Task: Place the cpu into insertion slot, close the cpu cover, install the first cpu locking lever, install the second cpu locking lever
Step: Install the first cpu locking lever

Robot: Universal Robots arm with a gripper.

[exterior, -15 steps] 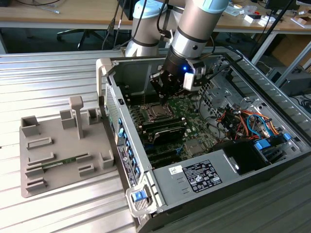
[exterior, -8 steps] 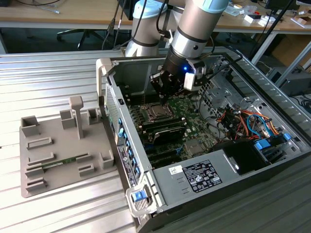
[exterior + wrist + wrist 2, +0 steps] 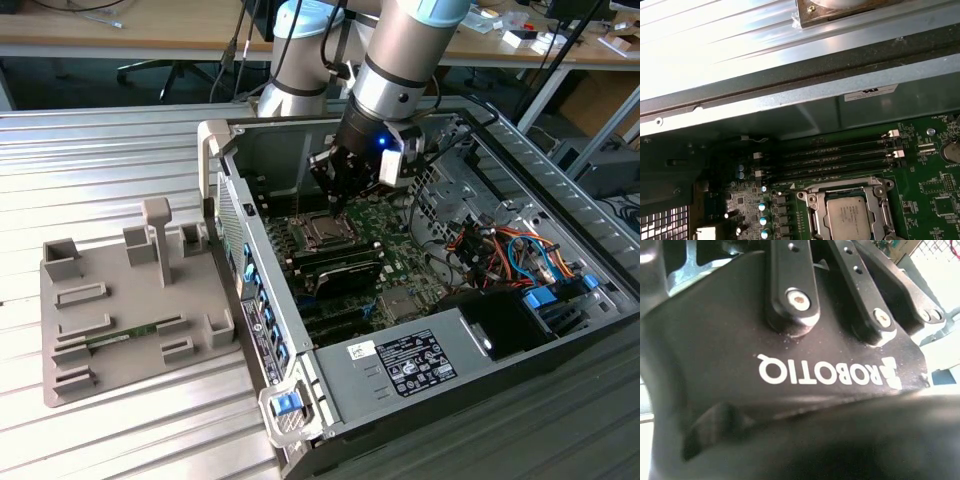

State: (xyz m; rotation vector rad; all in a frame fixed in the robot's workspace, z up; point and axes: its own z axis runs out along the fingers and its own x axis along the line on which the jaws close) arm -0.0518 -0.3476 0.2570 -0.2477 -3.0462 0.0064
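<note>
The cpu [image 3: 852,220], a square chip with a silvery top, lies flat in the insertion slot [image 3: 813,200] on the green board. The cpu cover [image 3: 840,185], a thin silver frame, lies down around the chip, which shows through its window. In the exterior view the cpu [image 3: 322,233] sits mid-board inside the open computer case. My gripper [image 3: 336,200] hangs just above it, a little toward the case's back wall, with nothing seen in it. The second wrist view shows the gripper's black housing [image 3: 740,340] from close up.
Long black memory slots [image 3: 840,157] run beside the socket, near the case's metal wall [image 3: 790,105]. A grey box with a white label [image 3: 410,365] and a cable bundle [image 3: 500,250] fill the exterior view's right. A grey fixture tray [image 3: 120,320] lies outside the case.
</note>
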